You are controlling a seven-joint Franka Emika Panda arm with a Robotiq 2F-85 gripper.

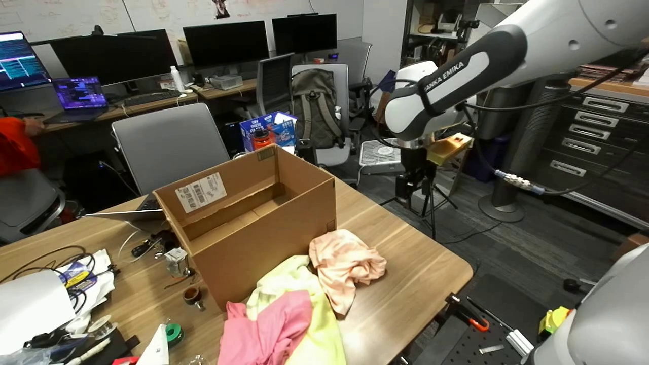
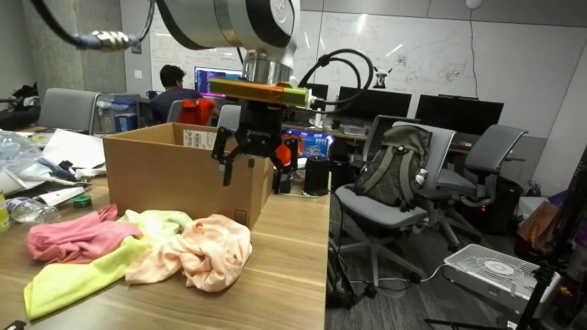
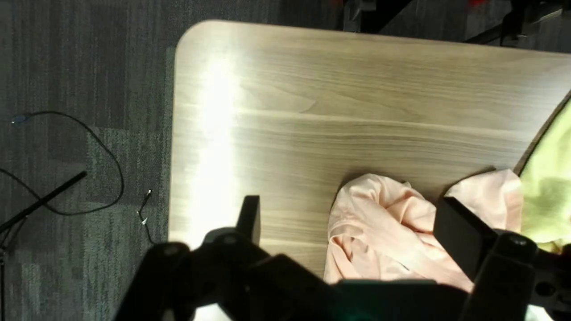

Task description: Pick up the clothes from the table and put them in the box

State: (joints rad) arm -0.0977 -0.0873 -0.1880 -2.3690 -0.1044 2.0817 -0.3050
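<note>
The crumpled peach cloth garment (image 2: 213, 256), lower middle of the frame in an exterior view, lies on the light-brown wood-grain table (image 2: 289, 279) just beside the brown corrugated cardboard box (image 2: 169, 183); the bright pink cloth garment (image 2: 82, 236) and the pale yellow-green cloth garment (image 2: 78, 279) sit lower left. We judge all three light, limp, hard to damage, not very slippery, likely to sag and trail once lifted. For the peach one we'd pinch deep into the bunched folds at its right end, not the flatter tail, which runs up against the yellow-green one and may drag it along. The black two-fingered Robotiq gripper (image 2: 251, 181) has its fingers spread wide, nothing between them, well above the cloth. View check: in an exterior view we see down into the box and the whole white printed shipping label (image 1: 201, 192) on its inner face; the wrist view shows no box we can make out, but gives us the table's rounded corner, upper left, and the peach folds, lower right, partly behind a fingertip.
</note>
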